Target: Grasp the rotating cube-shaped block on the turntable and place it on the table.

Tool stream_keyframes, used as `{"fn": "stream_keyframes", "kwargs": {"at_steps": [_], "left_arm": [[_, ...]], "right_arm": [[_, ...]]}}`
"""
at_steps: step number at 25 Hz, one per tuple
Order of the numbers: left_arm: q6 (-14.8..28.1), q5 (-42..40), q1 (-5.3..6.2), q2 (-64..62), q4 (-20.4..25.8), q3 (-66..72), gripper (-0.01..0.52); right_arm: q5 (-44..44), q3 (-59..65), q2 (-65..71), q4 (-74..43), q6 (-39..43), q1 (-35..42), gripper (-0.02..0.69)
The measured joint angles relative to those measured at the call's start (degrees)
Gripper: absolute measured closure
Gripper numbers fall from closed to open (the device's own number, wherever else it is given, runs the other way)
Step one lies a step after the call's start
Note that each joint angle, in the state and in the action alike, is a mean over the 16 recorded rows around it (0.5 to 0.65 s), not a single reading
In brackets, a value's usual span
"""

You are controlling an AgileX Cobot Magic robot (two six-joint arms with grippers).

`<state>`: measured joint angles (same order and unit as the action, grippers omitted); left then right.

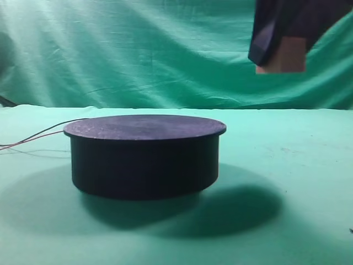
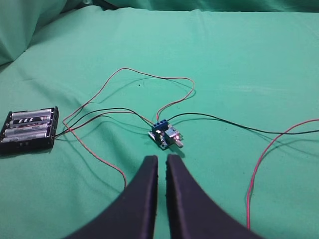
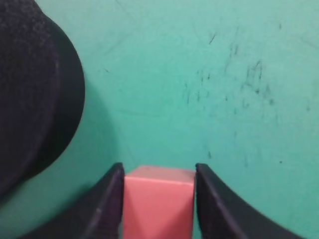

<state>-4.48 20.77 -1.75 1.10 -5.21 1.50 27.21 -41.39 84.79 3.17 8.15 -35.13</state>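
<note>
My right gripper [image 3: 158, 172] is shut on the salmon-pink cube-shaped block [image 3: 157, 206], one black finger on each side. In the exterior view the cube-shaped block [image 1: 287, 56] hangs in that gripper [image 1: 284, 52] high at the upper right, well above the green table [image 1: 298, 165] and to the right of the dark turntable [image 1: 144, 154]. The turntable's flat top is bare. Its edge shows at the left of the right wrist view [image 3: 35, 94]. My left gripper [image 2: 162, 158] is shut and empty, low over the table, away from the turntable.
Near my left gripper lie a small blue circuit board [image 2: 165, 135], a black battery holder [image 2: 30, 130] and looping red and black wires [image 2: 149, 79]. Wires [image 1: 33, 137] trail left from the turntable. A green curtain [image 1: 138, 49] hangs behind.
</note>
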Motion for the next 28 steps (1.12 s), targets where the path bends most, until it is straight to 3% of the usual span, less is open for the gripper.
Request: {"fn": "stream_keyframes", "kwargs": {"at_steps": [4, 7, 11, 20, 28], "left_arm": [[0.0, 0.0, 0.0, 0.0, 0.0, 0.0, 0.514], [0.0, 0.0, 0.0, 0.0, 0.0, 0.0, 0.514], [0.0, 0.0, 0.0, 0.0, 0.0, 0.0, 0.514], [0.0, 0.0, 0.0, 0.0, 0.0, 0.0, 0.514], [0.0, 0.0, 0.0, 0.0, 0.0, 0.0, 0.514]], "right_arm": [[-1.0, 1.6, -0.1, 1.2, 0.4, 0.0, 0.312], [0.0, 1.7, -1.7, 1.8, 0.6, 0.0, 0.328], [2.9, 1.7, -6.2, 1.8, 1.1, 0.0, 0.394], [11.4, 1.9, -20.8, -0.7, 2.8, 0.0, 0.63], [15.4, 2.1, -28.1, -3.2, 2.1, 0.0, 0.665]]}}
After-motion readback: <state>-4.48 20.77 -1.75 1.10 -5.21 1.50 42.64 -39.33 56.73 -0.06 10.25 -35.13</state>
